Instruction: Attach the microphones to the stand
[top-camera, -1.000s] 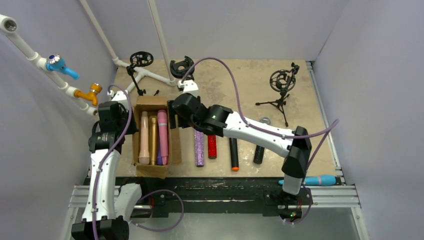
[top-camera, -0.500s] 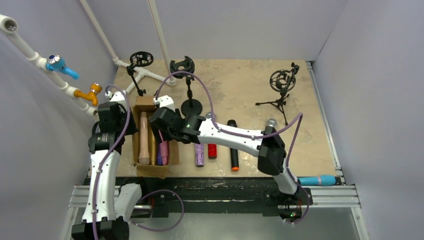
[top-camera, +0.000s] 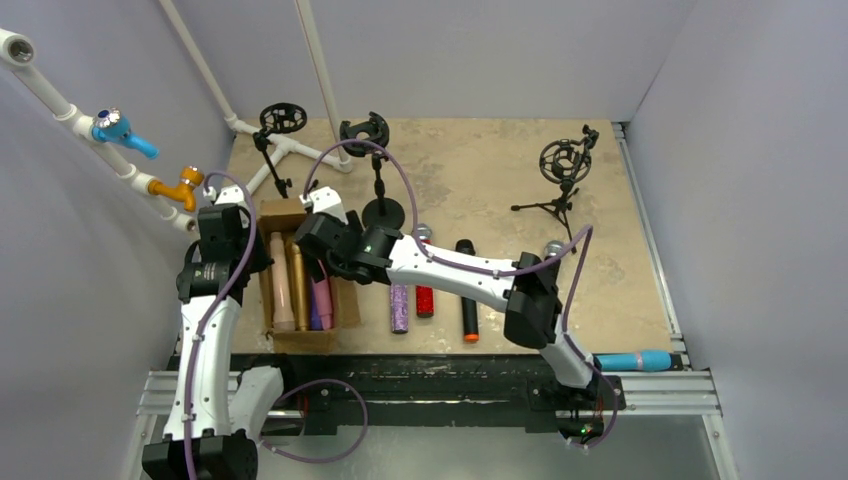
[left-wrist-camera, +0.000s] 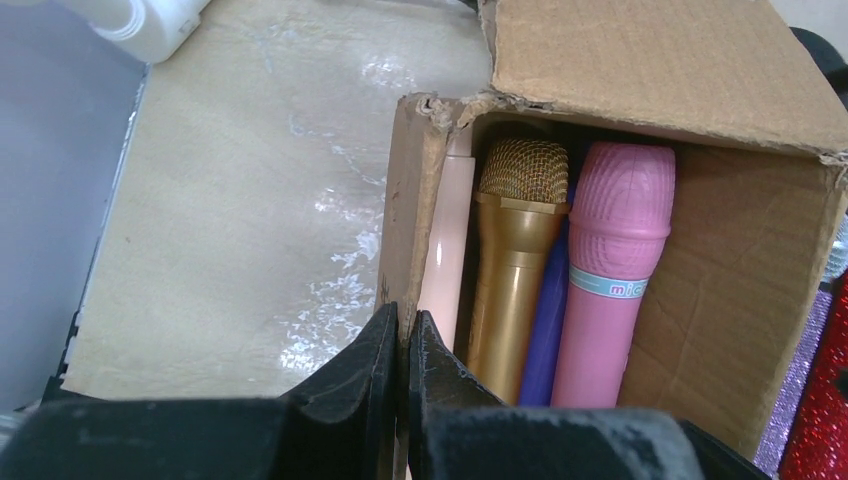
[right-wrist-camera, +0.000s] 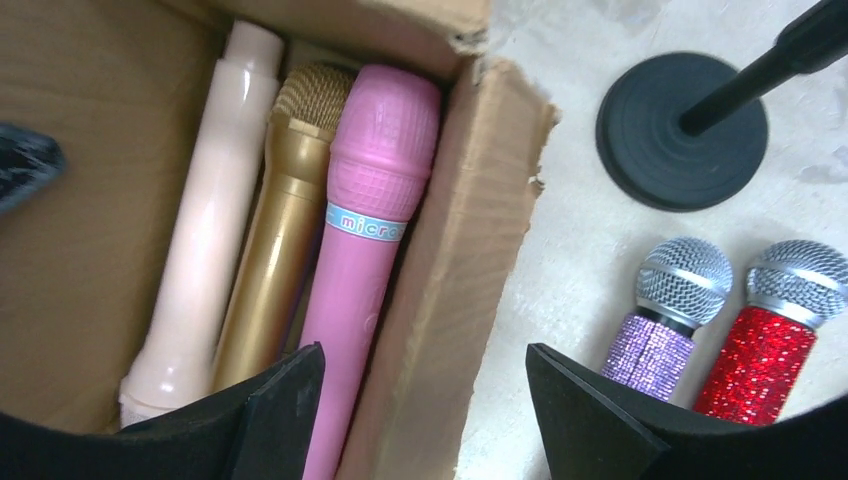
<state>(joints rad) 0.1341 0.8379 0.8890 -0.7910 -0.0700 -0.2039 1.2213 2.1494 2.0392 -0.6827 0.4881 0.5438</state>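
A cardboard box (top-camera: 350, 300) holds a peach microphone (right-wrist-camera: 215, 200), a gold one (right-wrist-camera: 290, 220), a pink one (right-wrist-camera: 370, 220) and a plain purple one (left-wrist-camera: 545, 320). My left gripper (left-wrist-camera: 402, 330) is shut on the box's left wall (left-wrist-camera: 405, 200). My right gripper (right-wrist-camera: 425, 350) hovers open, one finger over the pink microphone and the other outside the box's right wall (right-wrist-camera: 470, 230). On the table lie glittery purple (top-camera: 399, 307), glittery red (top-camera: 424, 300), black (top-camera: 467, 300) and blue (top-camera: 630, 360) microphones. A round-based stand (top-camera: 380, 170) is just right of the box's back end.
A tripod stand (top-camera: 563, 170) with a shock mount is at the back right and another stand (top-camera: 275, 135) at the back left. White pipes (top-camera: 320, 80) with blue and orange valves run along the left wall. The right forearm (top-camera: 450, 270) lies across the loose microphones.
My right arm has swung left, from beside the box's right edge to over the box's inside, still open. The stand's round base has come into sight. The left gripper keeps its hold.
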